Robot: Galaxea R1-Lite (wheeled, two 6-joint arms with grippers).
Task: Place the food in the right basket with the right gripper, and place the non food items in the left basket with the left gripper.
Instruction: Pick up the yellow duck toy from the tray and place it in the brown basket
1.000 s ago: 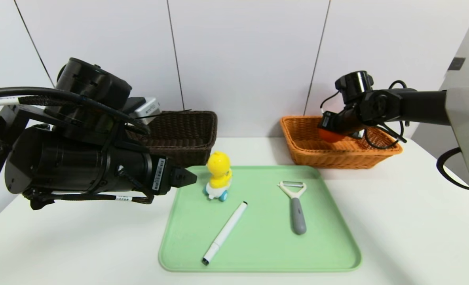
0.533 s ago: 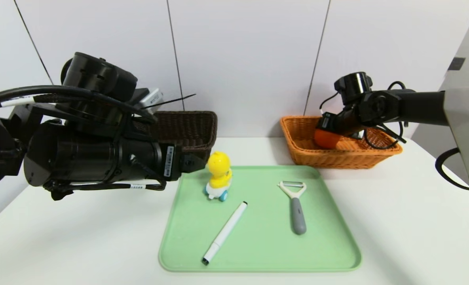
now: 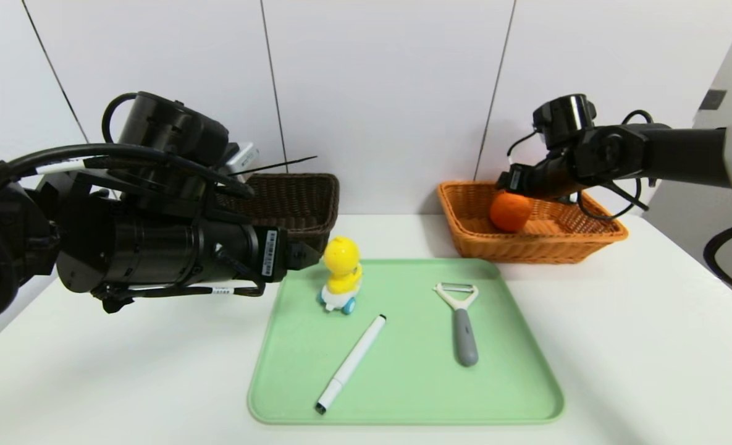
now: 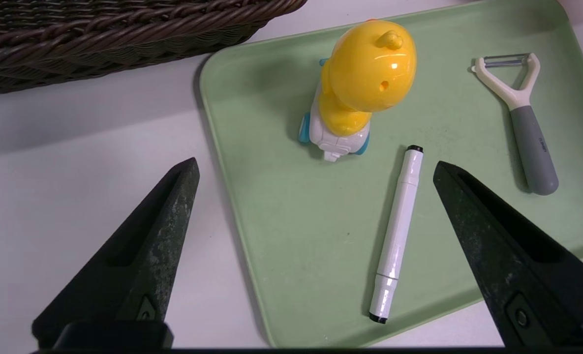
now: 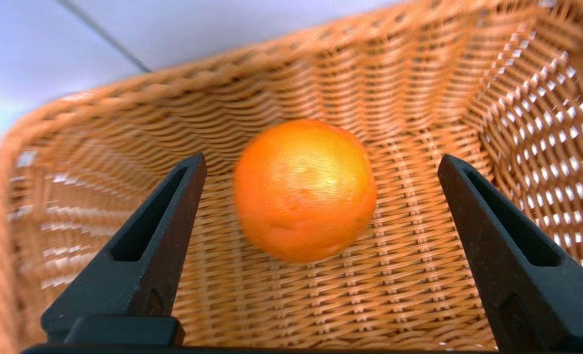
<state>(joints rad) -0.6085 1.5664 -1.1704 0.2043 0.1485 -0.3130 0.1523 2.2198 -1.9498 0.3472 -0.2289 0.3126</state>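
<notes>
Right claw (image 5: 321, 196) spread above orange (image 5: 305, 189), clear.

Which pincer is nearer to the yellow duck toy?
Left. The left pincer hovers open just beside the yellow duck toy; the right pincer is far across the table, open above the orange in the orange-tan basket.

White table (image 3: 619, 346) — green tray (image 3: 514, 395), dark basket (image 3: 298, 204), orange-tan basket (image 3: 526, 247)
</notes>
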